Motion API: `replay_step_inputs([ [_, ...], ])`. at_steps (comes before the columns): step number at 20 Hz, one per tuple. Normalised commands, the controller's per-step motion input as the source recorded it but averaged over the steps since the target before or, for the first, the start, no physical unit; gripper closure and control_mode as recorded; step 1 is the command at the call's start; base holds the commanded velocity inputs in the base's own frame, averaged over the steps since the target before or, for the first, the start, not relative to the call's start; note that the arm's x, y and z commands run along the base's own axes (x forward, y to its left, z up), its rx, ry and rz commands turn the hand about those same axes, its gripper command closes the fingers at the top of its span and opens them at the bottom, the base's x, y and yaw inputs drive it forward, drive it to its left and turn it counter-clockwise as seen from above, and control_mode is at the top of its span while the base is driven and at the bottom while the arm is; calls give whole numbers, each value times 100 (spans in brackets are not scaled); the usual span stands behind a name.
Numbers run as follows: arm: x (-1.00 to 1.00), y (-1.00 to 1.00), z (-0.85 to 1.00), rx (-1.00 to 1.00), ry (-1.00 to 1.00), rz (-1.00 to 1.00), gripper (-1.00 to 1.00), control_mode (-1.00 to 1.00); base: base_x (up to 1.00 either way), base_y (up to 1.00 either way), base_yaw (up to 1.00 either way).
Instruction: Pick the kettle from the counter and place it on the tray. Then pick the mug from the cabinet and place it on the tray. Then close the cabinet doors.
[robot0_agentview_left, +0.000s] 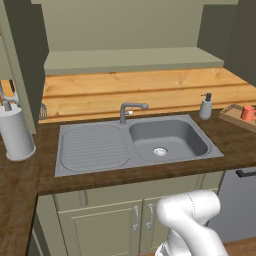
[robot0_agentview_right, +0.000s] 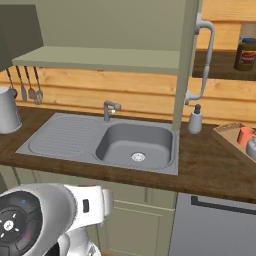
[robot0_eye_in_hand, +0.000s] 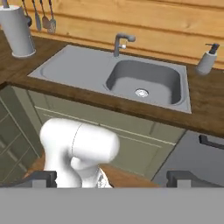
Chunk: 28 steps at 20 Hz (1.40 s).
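The gripper (robot0_eye_in_hand: 112, 178) is seen low in the hand view, in front of the base cupboards, with its two dark fingertips (robot0_eye_in_hand: 38, 178) standing far apart at the edges of the picture; the jaws are spread wide and nothing is held between them.

Beyond it, the counter (robot0_agentview_left: 125, 175) is shown as a long dark brown wood-grain worktop, with a grey steel sink (robot0_agentview_left: 95, 147) set into it: a ribbed draining board on the left, a deep bowl with a round drain on the right, and a grey tap (robot0_agentview_left: 131, 110) at the back edge. A white soap dispenser (robot0_agentview_left: 205, 106) with a dark pump is placed just behind the sink's right corner. On the far left of the worktop a tall pale cylindrical holder (robot0_agentview_left: 16, 132) is stood.

Further right, the tray (robot0_agentview_right: 227, 134) is found on the counter, a shallow light-wood rectangle with a raised rim, cut off by the picture edge. The mug (robot0_agentview_right: 245, 135), plain orange-red, is seen standing upright on it. A small grey shape at the edge beside the mug cannot be identified.

Above, the cabinet (robot0_agentview_left: 130, 60) is presented with a pale green interior, and one of the cabinet doors (robot0_agentview_right: 186, 60) is seen edge-on, swung open, its curved silver handle (robot0_agentview_right: 205, 55) facing right. A dark brown labelled jar (robot0_agentview_right: 246, 55) is set on a shelf behind it.
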Motion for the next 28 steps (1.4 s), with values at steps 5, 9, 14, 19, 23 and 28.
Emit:
replay_step_inputs([
  [5,16,-34,34,15,-28,-4,-100,-100,0,0,0],
  [9,63,-22,41,15,-29,0,-100,-100,0,0,0],
  [14,43,-34,19,10,-25,0,-100,-100,0,0,0],
  [19,25,-46,10,11,-21,0,-100,-100,0,0,0],
  [23,26,-25,-10,10,1,0,-100,-100,0,0,0],
  [28,25,-58,-4,14,-7,0,-100,-100,0,0,0],
])
